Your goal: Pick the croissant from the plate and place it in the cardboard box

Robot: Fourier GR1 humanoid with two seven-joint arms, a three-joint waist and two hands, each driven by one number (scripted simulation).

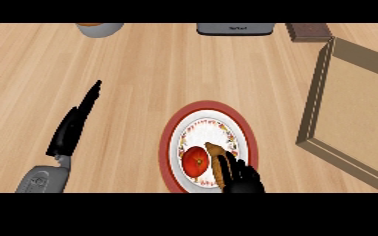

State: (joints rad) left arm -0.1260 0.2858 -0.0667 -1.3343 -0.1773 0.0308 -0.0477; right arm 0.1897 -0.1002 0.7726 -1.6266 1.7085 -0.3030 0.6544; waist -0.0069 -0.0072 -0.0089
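Observation:
A red-rimmed white plate [244,130] lies near the counter's front edge. On it rest a brown croissant [215,154] and, to its left, a red tomato [196,161]. My right hand [244,179] comes in from the lower edge and covers the croissant's near end, its fingers laid along the pastry; whether they curl round it is hidden. My left hand [72,124] rests open at the left, fingers straight and pointing away, well apart from the plate. The open cardboard box [314,105] sits at the right edge.
At the far edge stand a grey bowl [99,28], a grey appliance [236,29] and a dark brown block [308,31]. Bare wooden counter lies between the plate and the box.

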